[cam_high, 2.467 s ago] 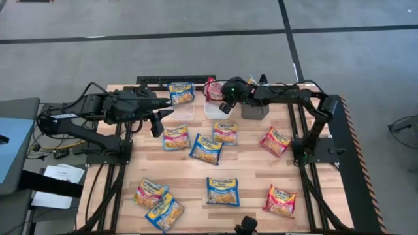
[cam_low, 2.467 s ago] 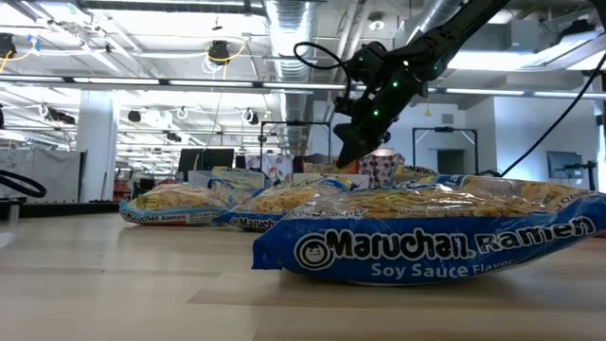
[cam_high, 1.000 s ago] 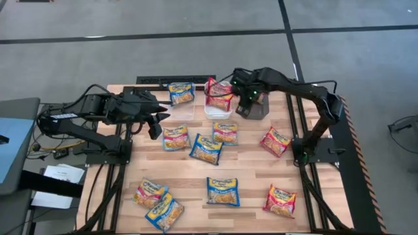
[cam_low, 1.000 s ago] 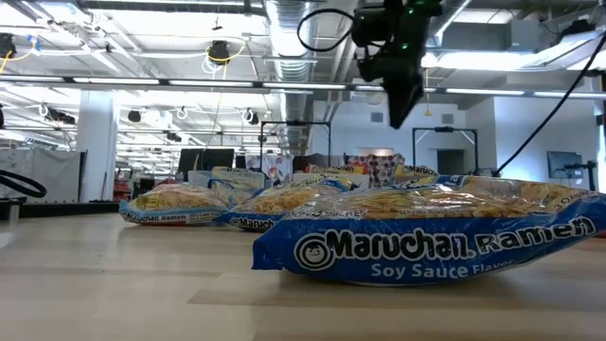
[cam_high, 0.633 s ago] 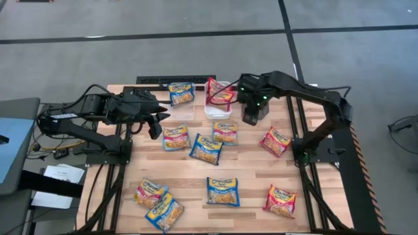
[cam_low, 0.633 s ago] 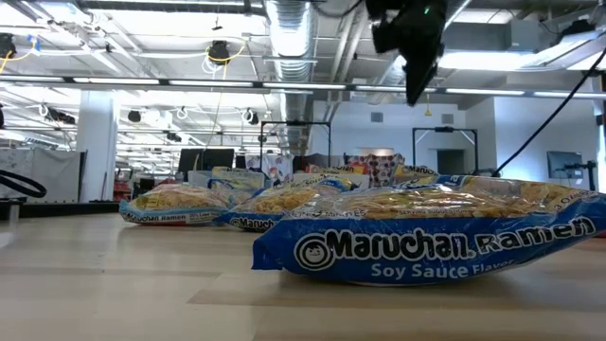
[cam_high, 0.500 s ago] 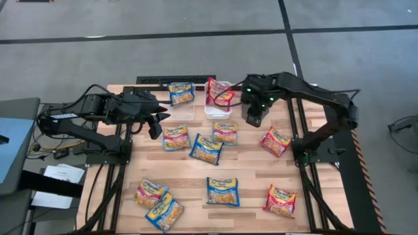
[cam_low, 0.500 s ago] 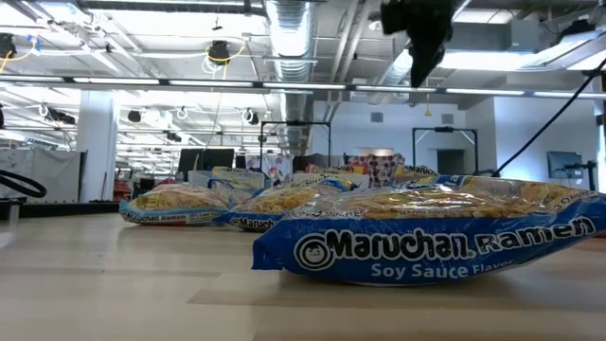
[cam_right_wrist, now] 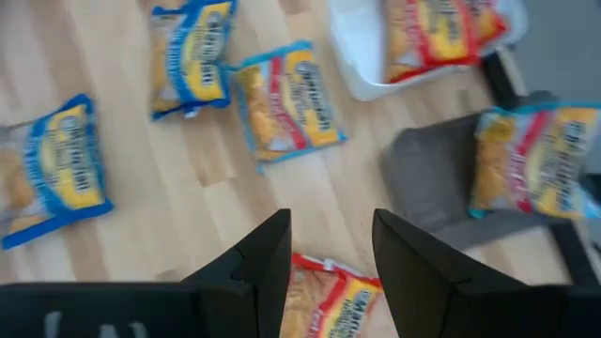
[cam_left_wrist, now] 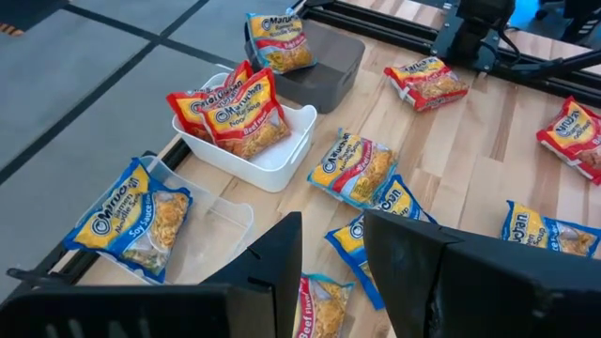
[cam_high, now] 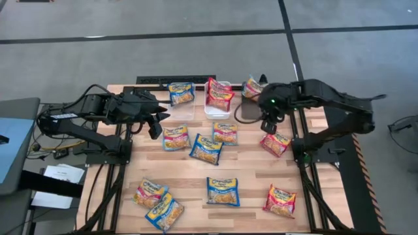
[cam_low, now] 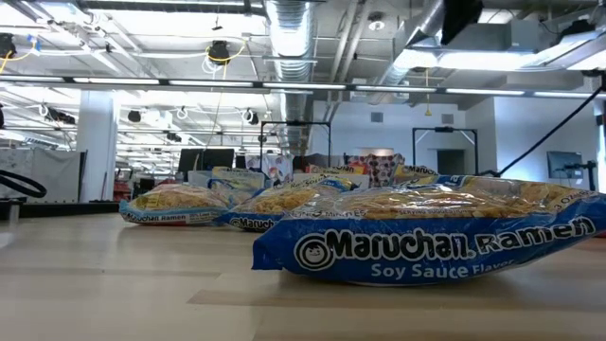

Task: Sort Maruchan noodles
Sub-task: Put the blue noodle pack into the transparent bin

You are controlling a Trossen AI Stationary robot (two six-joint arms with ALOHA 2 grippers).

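Sorting is barely begun: four Maruchan noodles (cam_high: 220, 93) sit in the bins (cam_high: 217, 109) at the desk's (cam_high: 248, 170) far edge, eight remain loose, both jaws parted and empty.

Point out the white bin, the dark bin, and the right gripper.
white bin (cam_left_wrist: 282, 161): left wrist view, on its near side wall.
dark bin (cam_left_wrist: 331, 66): left wrist view, on its bare front wall.
right gripper (cam_high: 268, 126): high view, midway between its fingertips, above a red packet.
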